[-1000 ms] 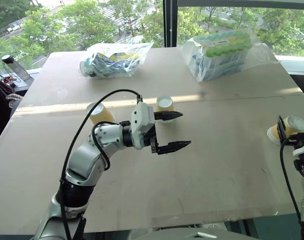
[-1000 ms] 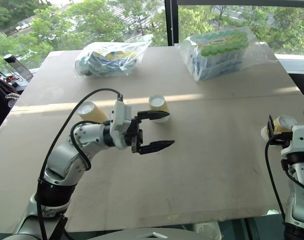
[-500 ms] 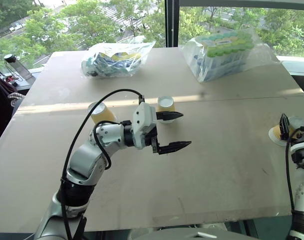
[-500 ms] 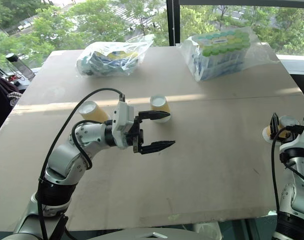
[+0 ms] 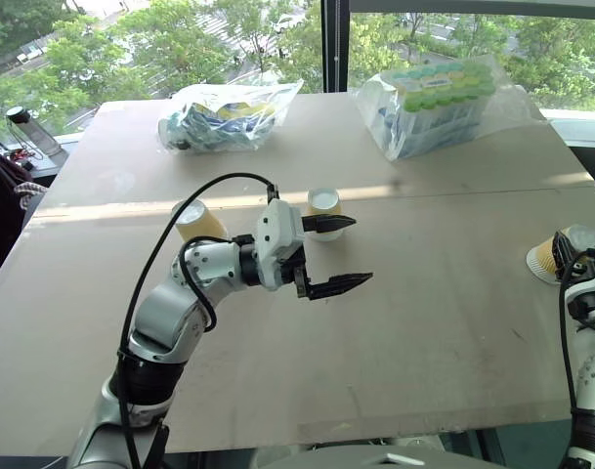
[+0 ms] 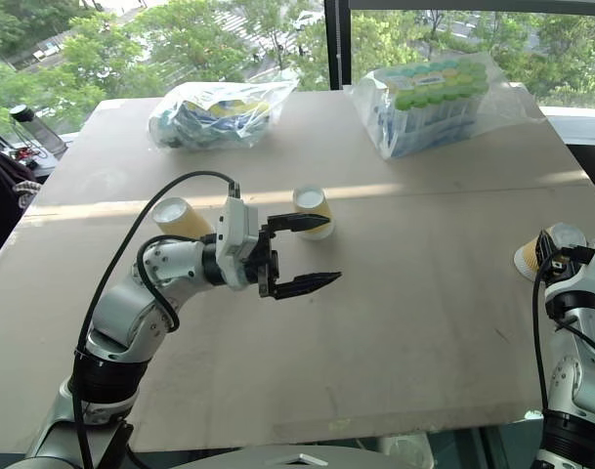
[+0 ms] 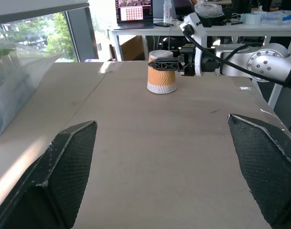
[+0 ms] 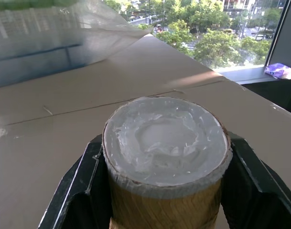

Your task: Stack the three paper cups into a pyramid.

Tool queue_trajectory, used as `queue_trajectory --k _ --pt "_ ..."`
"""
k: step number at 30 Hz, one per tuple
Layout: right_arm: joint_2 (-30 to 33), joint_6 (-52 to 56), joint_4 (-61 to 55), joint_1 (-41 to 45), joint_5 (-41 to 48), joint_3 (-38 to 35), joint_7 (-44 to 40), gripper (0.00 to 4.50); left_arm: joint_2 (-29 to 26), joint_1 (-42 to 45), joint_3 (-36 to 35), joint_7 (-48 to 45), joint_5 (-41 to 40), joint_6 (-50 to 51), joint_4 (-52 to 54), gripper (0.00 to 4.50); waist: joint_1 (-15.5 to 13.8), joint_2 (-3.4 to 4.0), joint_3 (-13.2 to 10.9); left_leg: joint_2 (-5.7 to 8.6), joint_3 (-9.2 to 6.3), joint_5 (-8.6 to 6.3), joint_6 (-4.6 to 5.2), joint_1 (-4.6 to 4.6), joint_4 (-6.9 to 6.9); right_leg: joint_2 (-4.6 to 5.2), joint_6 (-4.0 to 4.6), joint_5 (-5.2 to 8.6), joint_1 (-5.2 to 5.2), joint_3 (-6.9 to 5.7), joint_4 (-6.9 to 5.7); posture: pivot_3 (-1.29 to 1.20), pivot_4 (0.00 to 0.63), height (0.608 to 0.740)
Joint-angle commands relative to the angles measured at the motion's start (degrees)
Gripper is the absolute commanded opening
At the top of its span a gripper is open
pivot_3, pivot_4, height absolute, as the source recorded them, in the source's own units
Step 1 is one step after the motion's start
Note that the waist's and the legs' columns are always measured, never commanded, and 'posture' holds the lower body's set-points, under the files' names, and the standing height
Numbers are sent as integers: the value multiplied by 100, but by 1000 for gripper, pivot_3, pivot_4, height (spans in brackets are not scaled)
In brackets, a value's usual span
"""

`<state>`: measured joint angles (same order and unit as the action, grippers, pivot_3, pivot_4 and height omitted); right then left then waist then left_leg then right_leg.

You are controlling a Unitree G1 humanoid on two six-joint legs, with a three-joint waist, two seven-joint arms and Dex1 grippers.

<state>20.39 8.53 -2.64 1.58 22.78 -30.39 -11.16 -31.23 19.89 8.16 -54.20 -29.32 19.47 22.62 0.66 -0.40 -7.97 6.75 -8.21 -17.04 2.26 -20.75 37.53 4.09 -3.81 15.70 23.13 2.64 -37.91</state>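
Three paper cups sit on the brown table (image 5: 424,322). One cup (image 5: 196,221) is at the left, just behind my left forearm. A second cup (image 5: 323,206) stands in the middle, right behind the far finger of my left gripper (image 5: 361,251), which is open, empty and points to the right. The third cup (image 7: 162,72) stands upside down near the table's right edge, base up (image 8: 167,138). My right gripper (image 6: 549,252) is shut on it, with one finger (image 8: 88,186) on each side.
Two clear plastic bags of packaged goods lie at the back, one (image 5: 229,115) left of centre and one (image 5: 439,98) to the right. The table's right edge runs close by the held cup. A dark bottle (image 5: 28,132) stands off the table's left corner.
My right gripper has sunk a little, rolled and shut on the cup at the right edge. The left arm and the other two cups have not moved.
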Motion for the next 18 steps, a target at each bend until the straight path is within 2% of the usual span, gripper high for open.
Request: queue_trajectory --k 1,5,8,14,18 --pt "125 29 -215 153 147 33 -161 2114 135 -150 -266 240 192 -403 -68 4500 -1 0 0 0 0 0 0 0 0 0 0 0 0 0 0 0 150 740" --pt "62 518 -631 574 297 606 -306 2114 232 -811 -553 646 367 -624 -9 4500 111 3 1 0 2 0 0 5 -2 -4 0 0 2 14 -3 0 150 740" --pt "19 787 -692 1001 101 1389 -530 2114 360 -1470 -792 1082 463 -694 236 4500 163 1 1 -1 0 0 0 4 -2 -4 0 0 3 14 -5 0 150 740" --pt "-420 859 -261 1741 -409 2642 -730 2114 659 -2631 -1013 1964 975 -884 777 4500 81 -4 4 0 -9 0 0 -4 -1 -1 0 0 3 4 3 0 150 740" --pt "-714 732 112 2111 -612 3033 -827 2114 777 -3069 -994 2216 1149 -1029 1035 4500 -14 -5 4 3 -11 0 0 -10 0 2 0 0 12 -5 6 0 150 740"
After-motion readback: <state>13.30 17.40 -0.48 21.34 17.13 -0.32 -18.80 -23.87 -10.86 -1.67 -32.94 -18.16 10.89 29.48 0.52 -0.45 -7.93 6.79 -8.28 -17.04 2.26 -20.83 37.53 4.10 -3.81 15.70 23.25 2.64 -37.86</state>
